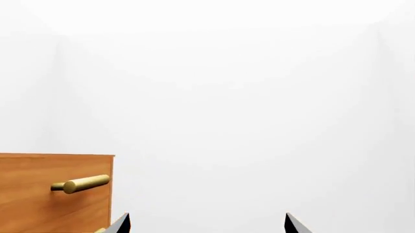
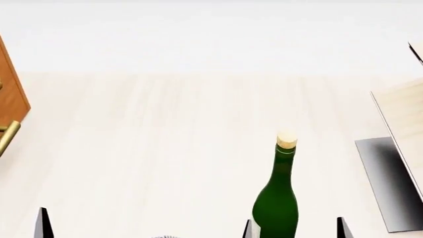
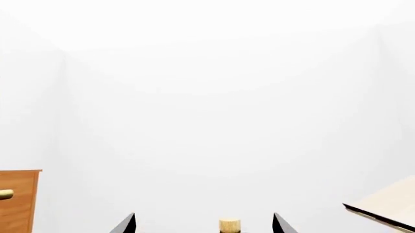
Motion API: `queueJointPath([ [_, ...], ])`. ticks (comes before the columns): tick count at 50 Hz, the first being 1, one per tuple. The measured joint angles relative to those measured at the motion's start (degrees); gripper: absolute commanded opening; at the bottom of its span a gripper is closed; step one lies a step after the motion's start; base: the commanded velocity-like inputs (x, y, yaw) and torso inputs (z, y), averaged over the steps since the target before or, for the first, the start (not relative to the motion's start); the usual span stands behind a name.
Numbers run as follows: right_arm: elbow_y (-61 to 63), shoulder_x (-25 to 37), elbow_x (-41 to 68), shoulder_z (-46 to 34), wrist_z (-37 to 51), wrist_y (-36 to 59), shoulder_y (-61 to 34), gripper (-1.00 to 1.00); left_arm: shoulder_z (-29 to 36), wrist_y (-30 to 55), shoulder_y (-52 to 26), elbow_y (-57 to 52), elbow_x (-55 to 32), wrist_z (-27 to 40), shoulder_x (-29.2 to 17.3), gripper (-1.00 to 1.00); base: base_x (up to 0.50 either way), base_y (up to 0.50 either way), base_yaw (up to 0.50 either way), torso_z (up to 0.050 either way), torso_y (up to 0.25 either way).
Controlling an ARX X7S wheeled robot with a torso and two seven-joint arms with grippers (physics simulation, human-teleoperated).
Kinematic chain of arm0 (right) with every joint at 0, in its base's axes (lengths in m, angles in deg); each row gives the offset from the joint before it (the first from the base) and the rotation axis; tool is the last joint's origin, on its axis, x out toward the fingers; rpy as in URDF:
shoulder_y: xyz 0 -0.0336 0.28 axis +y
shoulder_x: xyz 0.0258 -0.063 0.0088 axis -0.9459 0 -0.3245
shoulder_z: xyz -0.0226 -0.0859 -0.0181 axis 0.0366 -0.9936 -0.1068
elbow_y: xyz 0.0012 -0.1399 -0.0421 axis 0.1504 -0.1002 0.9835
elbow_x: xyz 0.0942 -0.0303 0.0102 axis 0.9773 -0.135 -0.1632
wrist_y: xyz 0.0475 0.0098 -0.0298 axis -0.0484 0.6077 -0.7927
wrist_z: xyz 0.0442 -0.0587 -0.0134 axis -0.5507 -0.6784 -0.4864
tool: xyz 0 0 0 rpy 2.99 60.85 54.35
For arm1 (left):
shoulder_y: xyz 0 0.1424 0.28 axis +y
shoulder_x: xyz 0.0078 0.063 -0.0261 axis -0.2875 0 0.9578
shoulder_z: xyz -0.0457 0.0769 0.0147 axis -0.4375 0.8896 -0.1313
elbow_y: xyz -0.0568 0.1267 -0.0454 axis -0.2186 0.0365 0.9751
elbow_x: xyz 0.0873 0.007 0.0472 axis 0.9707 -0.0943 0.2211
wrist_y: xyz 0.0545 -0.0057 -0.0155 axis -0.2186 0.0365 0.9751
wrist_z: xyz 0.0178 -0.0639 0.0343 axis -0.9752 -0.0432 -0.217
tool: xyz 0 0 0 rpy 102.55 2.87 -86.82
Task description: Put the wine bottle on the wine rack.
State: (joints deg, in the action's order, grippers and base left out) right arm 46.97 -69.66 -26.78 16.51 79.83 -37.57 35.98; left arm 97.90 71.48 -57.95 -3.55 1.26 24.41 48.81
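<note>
The right gripper [image 2: 295,229] stood open, its two dark pointed fingertips on both sides of the one wine bottle [image 2: 277,198] without visibly touching it. The bottle was smooth dark green glass, slim, upright on the pale wooden table [image 2: 165,148], with a tan cork. The left gripper [image 1: 206,224] was open too and held nothing. One wine rack [image 2: 396,148], light-wood panels on grey metal, stood near at the right; one reddish-brown cabinet [image 2: 12,94] with brass handles stood far left.
</note>
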Motion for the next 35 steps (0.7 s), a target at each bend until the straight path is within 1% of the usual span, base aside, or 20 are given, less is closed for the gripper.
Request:
queueJointPath([
  [35,0.29,1.22,0.80,-0.75,1.04,0.43,-0.17,1.00,0.89,0.04,-0.31,0.17,-0.02,1.13,-0.89,1.00,0.00,-0.09,0.00,0.000,0.000],
])
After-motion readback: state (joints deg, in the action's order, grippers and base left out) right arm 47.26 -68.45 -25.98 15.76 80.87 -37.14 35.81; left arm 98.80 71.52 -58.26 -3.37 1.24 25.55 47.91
